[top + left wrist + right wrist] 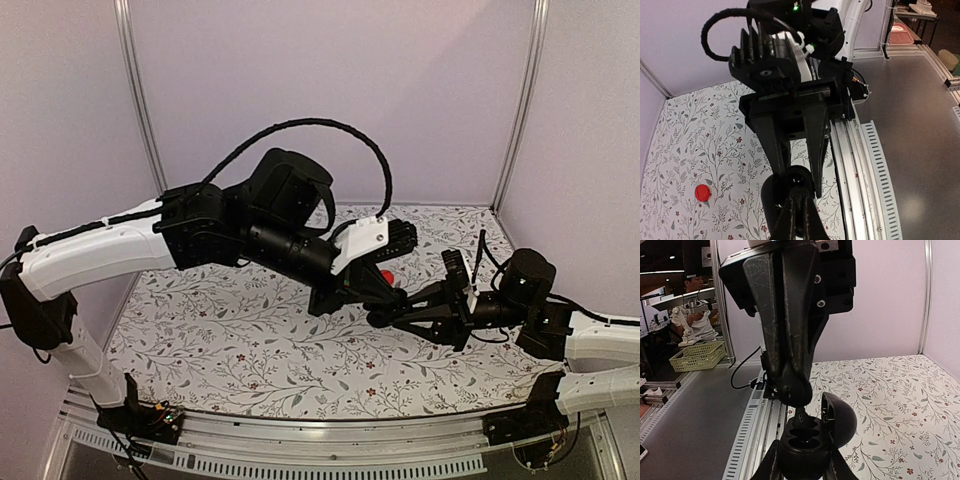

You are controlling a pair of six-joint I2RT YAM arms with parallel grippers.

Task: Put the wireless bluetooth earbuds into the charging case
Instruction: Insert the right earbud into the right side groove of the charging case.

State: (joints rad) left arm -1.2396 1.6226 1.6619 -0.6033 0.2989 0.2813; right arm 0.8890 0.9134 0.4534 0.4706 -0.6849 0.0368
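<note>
My right gripper (804, 449) is shut on the charging case (807, 437), a glossy black oval held above the table with its lid (841, 421) swung open to the right. My left gripper (794, 390) comes down from above, shut on a tiny black earbud (801, 416) whose stem reaches into the case's far socket. The near socket is an empty hollow. In the left wrist view my left gripper (799, 199) points into the case (796, 179), held between the right gripper's fingers (774, 142). From above, the two grippers meet at mid-table (380, 312). No other earbud shows.
A flat red round disc (385, 275) lies on the floral tablecloth (250, 340) just behind the meeting point; it also shows in the left wrist view (702, 192). An aluminium rail (330, 430) runs along the near edge. Lilac walls close the left, back and right.
</note>
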